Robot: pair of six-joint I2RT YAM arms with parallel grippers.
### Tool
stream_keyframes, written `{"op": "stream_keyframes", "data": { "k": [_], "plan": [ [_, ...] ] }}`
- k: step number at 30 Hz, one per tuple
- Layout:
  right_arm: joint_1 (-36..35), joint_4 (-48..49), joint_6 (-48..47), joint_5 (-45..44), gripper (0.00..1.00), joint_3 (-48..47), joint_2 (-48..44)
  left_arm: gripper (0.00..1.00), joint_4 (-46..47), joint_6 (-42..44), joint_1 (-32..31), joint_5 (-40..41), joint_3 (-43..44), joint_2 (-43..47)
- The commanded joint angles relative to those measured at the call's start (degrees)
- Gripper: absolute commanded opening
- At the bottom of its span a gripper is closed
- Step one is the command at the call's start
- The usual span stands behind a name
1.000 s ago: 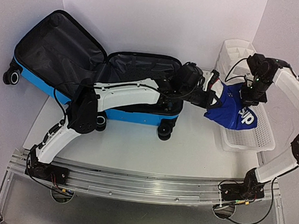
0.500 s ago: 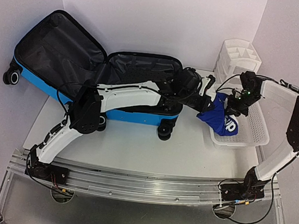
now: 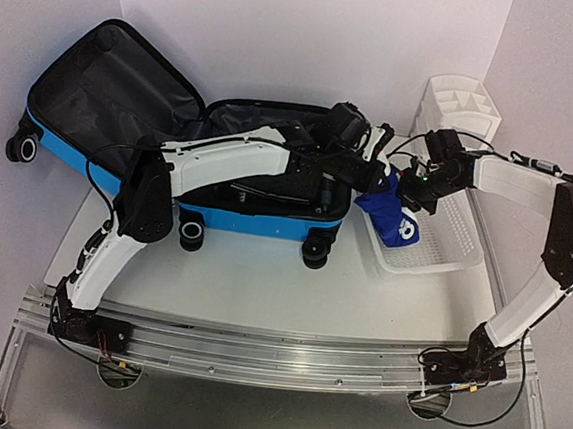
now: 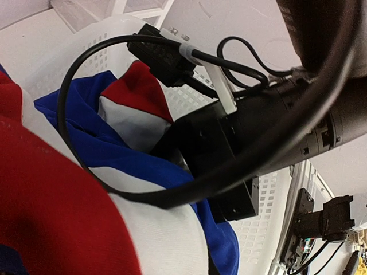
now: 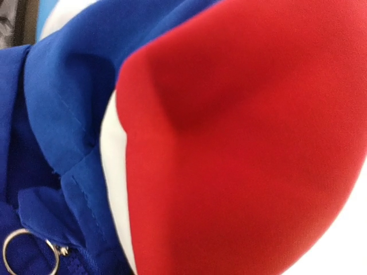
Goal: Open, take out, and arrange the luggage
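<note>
The luggage (image 3: 126, 100), a blue hard-shell suitcase, lies open on the left with its dark lining up. A blue, red and white garment (image 3: 392, 216) hangs over the left end of the white mesh basket (image 3: 444, 253), right beside the suitcase. My left gripper (image 3: 378, 172) reaches across the suitcase and is shut on the garment's top. My right gripper (image 3: 409, 190) meets it from the right, also shut on the cloth. The garment (image 4: 69, 217) fills much of the left wrist view and hides those fingers. In the right wrist view the garment (image 5: 241, 143) covers everything.
A white drawer organizer (image 3: 462, 104) stands at the back right, behind the basket. The suitcase's wheels (image 3: 313, 252) point toward the table's front. Walls close in behind and on both sides.
Both grippers have carried the garment left, from over the basket's middle to its left end by the suitcase. The basket has shifted left too.
</note>
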State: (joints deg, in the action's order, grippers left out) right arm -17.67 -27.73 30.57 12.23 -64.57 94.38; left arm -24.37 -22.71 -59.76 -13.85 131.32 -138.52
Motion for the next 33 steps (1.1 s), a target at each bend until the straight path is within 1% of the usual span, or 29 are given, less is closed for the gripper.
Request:
{"op": "stream_keyframes", "data": {
  "k": [1,4,6,7,10,13,15,19,23,26,28,29,31,32,33],
  "plan": [
    [-4.02,5.56,7.41,4.4,0.0,-4.0,0.83,0.0,3.61,2.52,2.81,0.93,-1.55,7.05],
    [-4.14,4.24,7.5,2.3,0.0,-5.38,-0.28,0.0,3.25,3.34,3.64,1.14,-2.56,7.82],
    [-4.13,-0.41,3.88,-0.78,0.0,-7.93,-1.7,0.0,3.73,3.44,3.62,1.03,-1.89,7.72],
    [-4.07,-3.99,0.91,-2.66,0.0,-10.2,-2.0,0.0,4.2,3.21,3.57,0.87,-1.44,7.39],
    [-2.7,-18.68,-8.99,-10.2,0.0,-18.09,-1.8,0.0,6.3,1.87,2.58,0.71,0.95,5.61],
    [1.43,-26.56,-15.23,-13.03,0.0,-23.13,-1.51,0.0,8.99,-0.15,0.65,1.46,3.12,2.68],
    [4.63,-28.32,-17.92,-13.85,0.0,-23.83,-2.05,0.0,11.2,-3.47,-0.37,1.82,4.16,0.69],
    [8.76,-28.89,-22.38,-13.19,0.0,-21.63,-3.01,0.0,14.41,-9.01,-1.54,3.5,5.47,-3.16],
    [10.52,-28.78,-26.03,-12.68,0.0,-19.44,-1.97,0.0,19.22,-11.25,-2.61,4.97,2.77,-5.02],
    [10.9,-28.62,-28.45,-11.05,0.0,-18.69,-0.18,0.0,18.91,-14.14,-2.55,6.39,-0.28,-5.47],
    [10.92,-28.49,-29.67,-10.86,0.0,-18.84,1.37,0.05,16.56,-15.01,-2.55,6.68,-1.72,-5.53],
    [10.95,-28.4,-29.99,-10.99,0.0,-19.04,2.2,0.09,14.99,-15.45,-2.57,6.52,-2.3,-5.48],
    [10.92,-28.27,-30.69,-11.28,0.01,-19.78,3.56,0.25,11.52,-15.68,-2.55,6.22,-2.28,-5.16],
    [10.92,-28.26,-31.44,-11.6,0.04,-20.33,4.11,0.32,9.24,-15.42,-2.55,6.52,-1.59,-4.95],
    [10.91,-28.31,-31.86,-11.96,0.11,-21.01,4.59,0.4,7.1,-14.96,-2.56,7.21,-0.54,-4.69]
  ]
}}
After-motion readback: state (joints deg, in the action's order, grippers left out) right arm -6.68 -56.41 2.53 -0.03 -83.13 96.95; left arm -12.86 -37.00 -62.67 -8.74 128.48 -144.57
